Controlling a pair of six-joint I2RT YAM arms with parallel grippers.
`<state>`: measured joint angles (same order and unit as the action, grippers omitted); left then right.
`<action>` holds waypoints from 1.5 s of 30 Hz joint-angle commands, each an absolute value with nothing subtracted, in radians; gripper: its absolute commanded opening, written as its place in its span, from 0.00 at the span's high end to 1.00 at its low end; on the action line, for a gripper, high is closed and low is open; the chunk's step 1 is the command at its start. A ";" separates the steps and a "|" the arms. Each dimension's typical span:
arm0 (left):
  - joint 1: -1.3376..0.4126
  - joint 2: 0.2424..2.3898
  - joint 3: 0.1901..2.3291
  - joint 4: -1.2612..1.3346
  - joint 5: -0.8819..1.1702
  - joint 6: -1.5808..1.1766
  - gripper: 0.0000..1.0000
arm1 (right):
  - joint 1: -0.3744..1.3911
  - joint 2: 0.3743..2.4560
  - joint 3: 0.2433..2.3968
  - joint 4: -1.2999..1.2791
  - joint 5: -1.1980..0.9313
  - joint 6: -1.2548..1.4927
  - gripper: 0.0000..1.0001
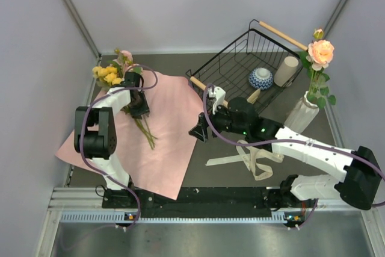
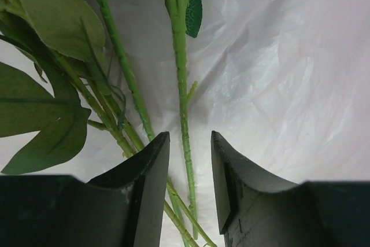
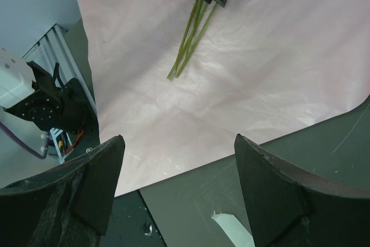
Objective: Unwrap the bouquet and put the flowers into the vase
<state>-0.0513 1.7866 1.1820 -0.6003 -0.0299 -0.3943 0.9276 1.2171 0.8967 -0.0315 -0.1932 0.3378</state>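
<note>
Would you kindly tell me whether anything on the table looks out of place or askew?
The ribbon lies loose and tangled on the table, right of the pink paper, which sits skewed with one corner reaching the front rail. Nothing looks spilled or damaged.

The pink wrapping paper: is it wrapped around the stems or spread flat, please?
Spread flat: the wrapping paper lies open as one sheet, with the stems lying bare on top.
</note>
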 commanded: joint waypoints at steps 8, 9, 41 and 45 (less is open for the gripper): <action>-0.051 1.848 1.353 -0.686 -0.037 -0.397 0.65 | 0.937 1.180 0.899 0.002 -0.176 0.336 0.22; -0.051 1.871 1.370 -0.695 -0.064 -0.394 0.66 | 0.937 1.175 0.899 0.002 -0.176 0.337 0.22; -0.038 1.921 1.511 -0.661 -0.175 -0.319 1.00 | 0.937 1.189 0.905 -0.035 -0.158 0.339 0.22; -0.038 1.826 1.545 -0.669 -0.105 -0.330 1.00 | 0.939 1.201 0.919 -0.043 -0.150 0.337 0.22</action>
<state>-0.0422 1.9865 1.4944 -0.7055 -0.1604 -0.3328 0.9276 1.1927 0.8898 -0.0528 -0.1604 0.3378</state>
